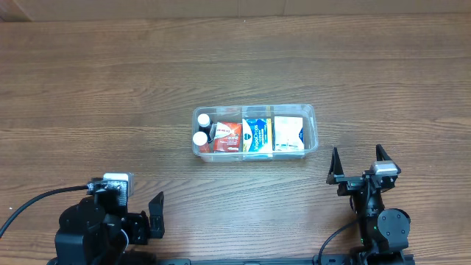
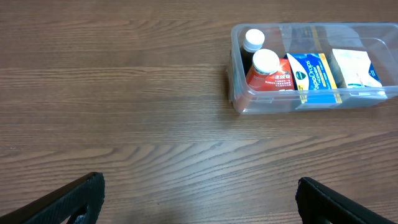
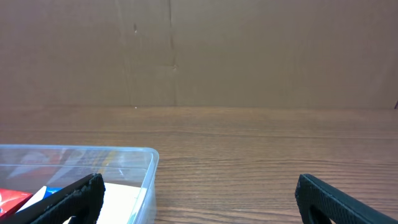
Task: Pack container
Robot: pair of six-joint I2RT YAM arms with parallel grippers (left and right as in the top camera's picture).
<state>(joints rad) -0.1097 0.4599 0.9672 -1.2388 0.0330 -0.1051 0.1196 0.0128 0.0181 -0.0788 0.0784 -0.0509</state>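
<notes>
The clear plastic container [image 1: 310,112] sits mid-table. It holds two white-capped bottles [image 1: 202,129], a red box [image 1: 228,136], a blue and yellow box [image 1: 257,135] and a white box [image 1: 289,135]. It also shows in the left wrist view [image 2: 239,99] at upper right and in the right wrist view [image 3: 149,163] at lower left. My left gripper [image 1: 146,215] is open and empty at the table's front left, its fingers over bare wood [image 2: 199,198]. My right gripper [image 1: 360,163] is open and empty, in front of the container's right end [image 3: 199,196].
The wooden table [image 1: 110,88] spreads on all sides of the container. A brown cardboard wall [image 3: 199,50] stands behind the far edge. A black cable [image 1: 37,200] runs to the camera on the left gripper.
</notes>
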